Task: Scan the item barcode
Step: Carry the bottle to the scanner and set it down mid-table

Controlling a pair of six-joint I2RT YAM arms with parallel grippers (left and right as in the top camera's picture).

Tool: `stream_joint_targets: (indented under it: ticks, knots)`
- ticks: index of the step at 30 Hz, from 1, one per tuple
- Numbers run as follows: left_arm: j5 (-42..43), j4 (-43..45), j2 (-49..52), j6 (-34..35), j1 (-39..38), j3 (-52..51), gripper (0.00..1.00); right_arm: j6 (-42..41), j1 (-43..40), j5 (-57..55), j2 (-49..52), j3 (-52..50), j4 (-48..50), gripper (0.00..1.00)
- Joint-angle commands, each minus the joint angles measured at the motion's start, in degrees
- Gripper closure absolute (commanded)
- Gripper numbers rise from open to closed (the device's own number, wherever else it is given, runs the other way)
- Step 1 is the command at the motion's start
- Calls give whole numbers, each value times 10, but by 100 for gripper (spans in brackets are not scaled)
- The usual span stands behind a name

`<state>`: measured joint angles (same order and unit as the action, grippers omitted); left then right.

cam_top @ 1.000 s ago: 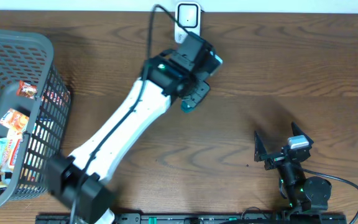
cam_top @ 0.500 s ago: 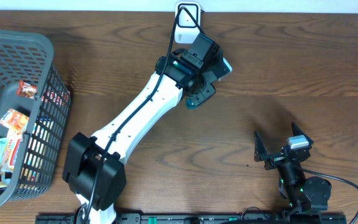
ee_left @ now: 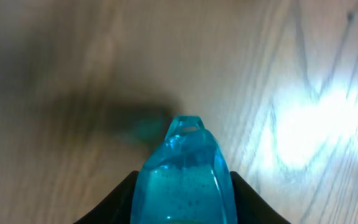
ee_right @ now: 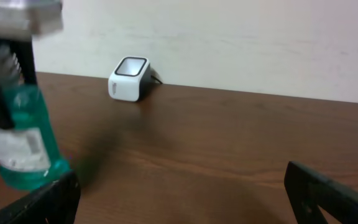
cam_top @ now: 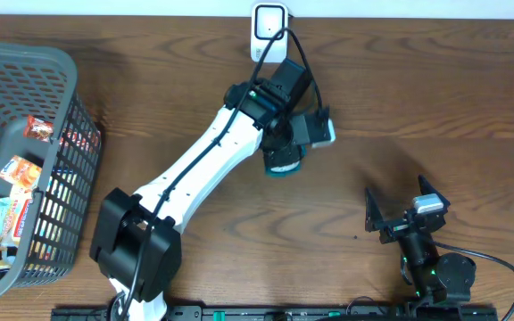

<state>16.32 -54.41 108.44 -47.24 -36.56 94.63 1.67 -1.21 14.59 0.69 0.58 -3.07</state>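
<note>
Near the table's front edge, toward its right corner, the right gripper rests with fingers spread wide, holding nothing. Farther in, past the middle, the left gripper pinches a teal bottle, near the white scanner at the back edge. A grey basket of packets sits at the left edge.

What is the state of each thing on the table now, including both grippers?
left gripper, shut on the teal bottle.
teal bottle, gripped, lifted off the table, slightly tilted.
right gripper, open, empty.
scanner, standing at the table's far edge, untouched.
basket, upright, holding snack packets.
</note>
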Motion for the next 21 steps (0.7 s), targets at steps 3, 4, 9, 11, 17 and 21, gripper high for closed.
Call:
stream_joint_targets:
  ticks: [3,4,9,11,17,21]
  knots:
    - [13,26,2,-71,2,-43,65,-10,5,-1,-3,-3,0,1]
    - [13,37,3,-72,2,-50,64,-10,5,-1,-3,-3,0,1]
    - [13,52,8,-71,2,-55,62,-10,5,-1,-3,-3,0,1]
    - [13,56,8,-71,2,-55,49,-10,5,-1,-3,-3,0,1]
    - [12,68,7,-69,2,-55,1,-10,5,-1,-3,-3,0,1]
    - [10,72,-5,-62,2,-50,2,-10,5,-1,-3,-3,1,1]
